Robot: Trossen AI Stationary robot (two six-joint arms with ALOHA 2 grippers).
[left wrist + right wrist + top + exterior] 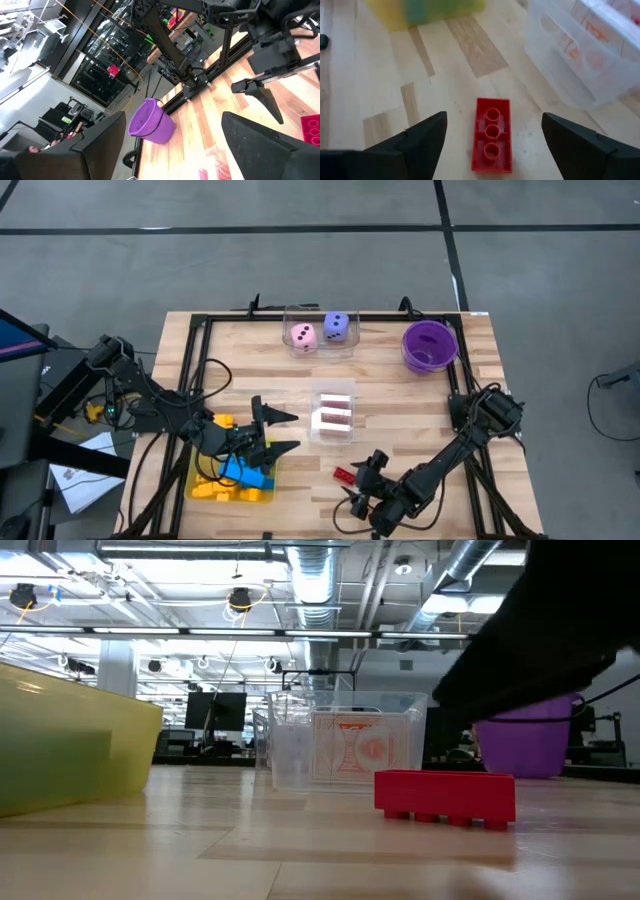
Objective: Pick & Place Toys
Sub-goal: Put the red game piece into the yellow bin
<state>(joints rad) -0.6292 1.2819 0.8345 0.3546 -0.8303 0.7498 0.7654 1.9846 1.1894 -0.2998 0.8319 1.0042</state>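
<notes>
The right arm reaches in low from the table's right edge, bent at the elbow, with the right gripper (358, 485) close above the wood, well on the near side of the clear card box (333, 416). Its fingers (422, 136) stand wide apart and hold nothing; the red brick (492, 134) lies flat on the table between their tips, touching neither. The left arm extends from the table's left edge, and the left gripper (283, 431) hovers just left of the card box, over the far right corner of the yellow tray (204, 489); its fingers are also spread wide and empty. In the low view a dark mass of arm fills the upper right and covers part of the purple bowl (529, 743). The tray's contents are partly hidden under the left arm: yellow pieces (225, 490) and a blue piece (247, 475) show, all shaped like blocks. The brick's studs face down, and its hollow tubes face up in a single row of three. Its long axis runs along the right gripper's pointing direction, towards the yellow tray. A pink die (303, 336) and a purple die (337, 327) sit in a clear box (320, 330) beyond the card box at the far edge.
</notes>
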